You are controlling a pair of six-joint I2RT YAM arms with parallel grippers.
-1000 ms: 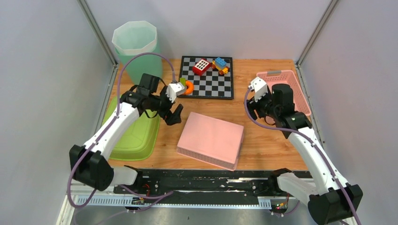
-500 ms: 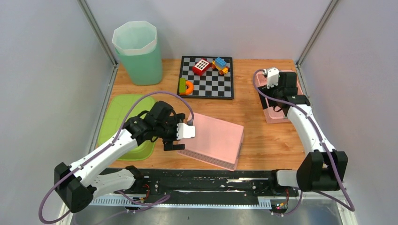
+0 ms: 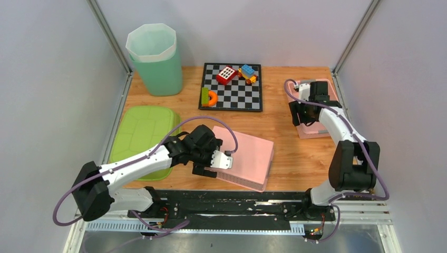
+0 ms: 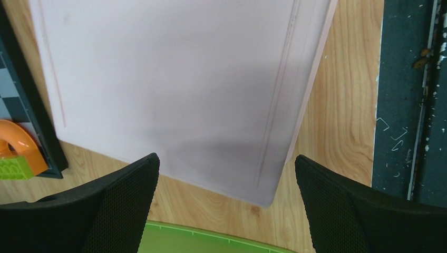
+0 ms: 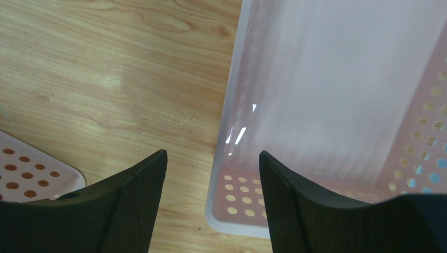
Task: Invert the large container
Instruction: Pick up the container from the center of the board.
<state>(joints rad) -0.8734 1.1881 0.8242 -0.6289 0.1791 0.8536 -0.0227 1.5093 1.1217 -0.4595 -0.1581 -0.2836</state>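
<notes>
The large container (image 3: 242, 155) is a pink box in the middle of the table, lying with a flat solid face up and perforated sides. My left gripper (image 3: 210, 163) hangs open over its near left corner. The left wrist view shows that corner (image 4: 263, 190) between the wide-apart fingers (image 4: 124, 197), with nothing touching. My right gripper (image 3: 301, 113) is far off at the back right, open. There its fingers (image 5: 134, 205) straddle the left wall of a small pink basket (image 5: 337, 105) without closing on it.
A green bin with a white liner (image 3: 153, 58) stands back left. A checkerboard (image 3: 232, 97) holds toy blocks and an orange arch (image 3: 212, 98). A green tray (image 3: 139, 137) lies left of the container. The small pink basket (image 3: 311, 130) sits at the right edge.
My left arm swung from beside the checkerboard down to the container's near left corner. My right arm moved down and slightly right, over the small basket's left wall.
</notes>
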